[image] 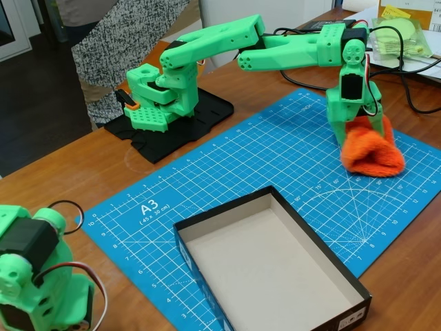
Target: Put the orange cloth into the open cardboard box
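Gripper down on the cloth, box lying toward the camera and to the left

In the fixed view the gripper [358,124] points straight down with its jaws buried in the top of the cloth [373,154], still closing on it; the cloth sits on the mat [275,158], long axis running left-right, well apart from the box [207,224], so the carry likely goes down-left in the picture
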Tool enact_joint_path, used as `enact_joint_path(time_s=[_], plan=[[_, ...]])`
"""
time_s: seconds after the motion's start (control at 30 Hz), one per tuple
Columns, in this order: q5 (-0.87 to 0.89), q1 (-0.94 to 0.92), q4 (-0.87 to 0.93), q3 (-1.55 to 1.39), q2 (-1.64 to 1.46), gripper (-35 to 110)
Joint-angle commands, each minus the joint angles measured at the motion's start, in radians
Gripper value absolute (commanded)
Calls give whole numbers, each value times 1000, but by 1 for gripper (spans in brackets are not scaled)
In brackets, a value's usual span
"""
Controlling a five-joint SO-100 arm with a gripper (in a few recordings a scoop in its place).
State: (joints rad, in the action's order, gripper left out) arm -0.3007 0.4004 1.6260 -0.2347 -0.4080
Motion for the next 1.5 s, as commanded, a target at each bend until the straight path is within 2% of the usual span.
enact_joint_path(time_s=[0.0, 0.27, 0.43, 0.53, 0.7, 0.87, 1.07, 1.2, 1.33, 1.47], plan=[[-25, 20, 29, -81, 29, 0], [12, 18, 29, -54, 28, 0], [120, -43, 29, -166, -170, 0], [207, -118, 29, -245, -373, 0], [242, -321, 29, -299, -721, 0], [250, -571, 29, -268, -882, 0], [281, -802, 28, -186, -818, 0], [373, -891, 28, -81, -669, 0], [465, -923, 28, 15, -546, 0], [420, -871, 28, 114, -466, 0]])
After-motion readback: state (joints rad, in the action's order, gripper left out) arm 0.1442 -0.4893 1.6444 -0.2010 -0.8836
